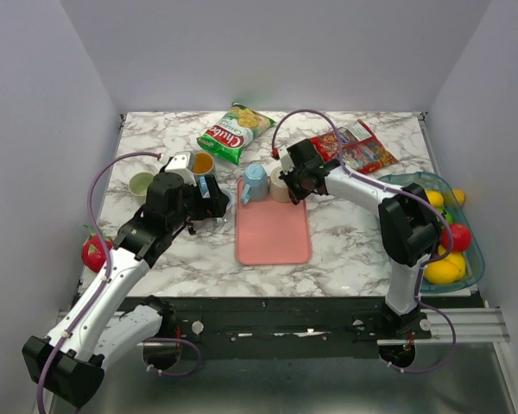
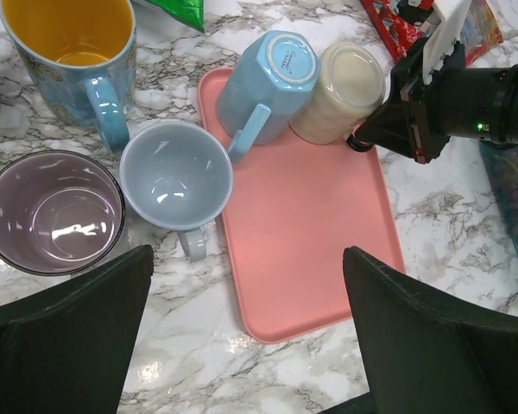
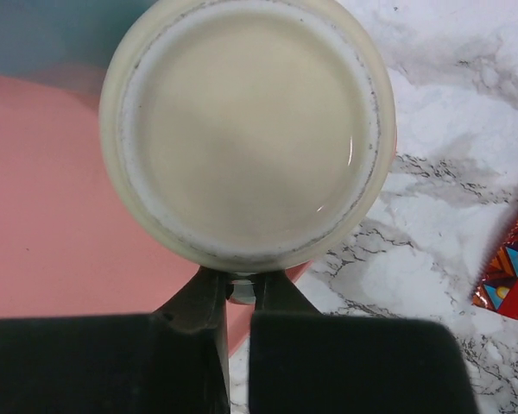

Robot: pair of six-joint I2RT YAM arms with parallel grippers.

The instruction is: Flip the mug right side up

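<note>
A cream mug (image 1: 280,187) (image 2: 338,90) (image 3: 246,129) stands upside down at the far right corner of the pink tray (image 1: 274,237) (image 2: 302,250) (image 3: 43,216), its flat base up. My right gripper (image 1: 290,181) (image 2: 359,141) (image 3: 242,289) reaches it from the right and is shut on the mug's handle, which is mostly hidden under the rim. A blue mug (image 1: 254,181) (image 2: 268,82) stands upside down beside it, touching it. My left gripper (image 1: 217,197) (image 2: 248,259) hovers open just left of the tray, holding nothing.
Left of the tray stand upright mugs: pale blue (image 2: 176,177), purple (image 2: 52,211) and yellow-lined (image 2: 69,52). A green cup (image 1: 142,183) is further left. A chips bag (image 1: 235,131) and a candy bag (image 1: 358,147) lie at the back. A fruit bowl (image 1: 427,183) sits on the right.
</note>
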